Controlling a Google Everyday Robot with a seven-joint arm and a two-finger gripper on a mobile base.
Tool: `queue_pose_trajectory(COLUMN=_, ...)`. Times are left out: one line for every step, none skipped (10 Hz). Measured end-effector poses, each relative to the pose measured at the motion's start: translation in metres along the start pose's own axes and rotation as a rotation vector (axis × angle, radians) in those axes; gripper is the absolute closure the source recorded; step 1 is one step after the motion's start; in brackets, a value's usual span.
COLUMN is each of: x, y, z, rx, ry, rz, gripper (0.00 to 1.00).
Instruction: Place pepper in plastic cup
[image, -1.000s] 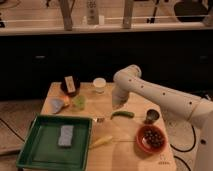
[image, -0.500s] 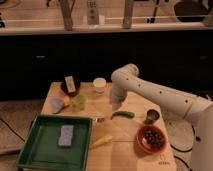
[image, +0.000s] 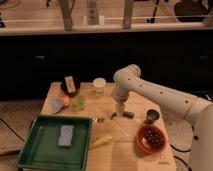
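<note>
The hand (image: 120, 109) sits right over the left-middle part of the pepper (image: 126, 115), but the left tip still shows. Contact between them: cannot tell. Hand apart, together or clamped: cannot tell.

Pepper: slender, dark green, lying flat on the wooden counter (image: 125, 155) near its middle, well apart from the green cup (image: 79, 102), which looks see-through and stands to the left. White cup (image: 99, 85): round, matte, near the back edge.

Arm (image: 160, 97): smooth white shell, cut off at the right frame edge.

Green tray (image: 35, 150): rectangular, raised rim, front corner cut off below; grey-blue sponge (image: 66, 136) lies in it. Pale yellow elongated piece (image: 101, 142) lies just right of the tray.

Orange-red bowl (image: 151, 139) holds small dark round things, kind unclear. Metal can (image: 152, 116) stands just behind it. Dark dish (image: 70, 86) at back left holds a tan packet, print unreadable.
</note>
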Motion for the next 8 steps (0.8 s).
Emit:
queue_pose_trajectory(x=0.005, y=0.000, z=0.005, rx=-0.006, ry=0.001, rz=0.011, gripper=0.24)
queue_pose_trajectory(x=0.013, y=0.001, z=0.011, rx=-0.011, ry=0.001, rz=0.029, gripper=0.24)
queue_pose_trajectory(x=0.021, y=0.003, z=0.016, rx=-0.015, ry=0.002, rz=0.045, gripper=0.24)
queue_pose_trajectory(x=0.028, y=0.004, z=0.022, rx=-0.019, ry=0.003, rz=0.060, gripper=0.24)
queue_pose_trajectory(x=0.033, y=0.005, z=0.028, rx=-0.023, ry=0.004, rz=0.072, gripper=0.24)
queue_pose_trajectory(x=0.039, y=0.007, z=0.036, rx=-0.029, ry=0.006, rz=0.085, gripper=0.24)
queue_pose_trajectory(x=0.047, y=0.010, z=0.045, rx=-0.038, ry=0.009, rz=0.103, gripper=0.24)
queue_pose_trajectory(x=0.053, y=0.011, z=0.050, rx=-0.044, ry=0.012, rz=0.116, gripper=0.24)
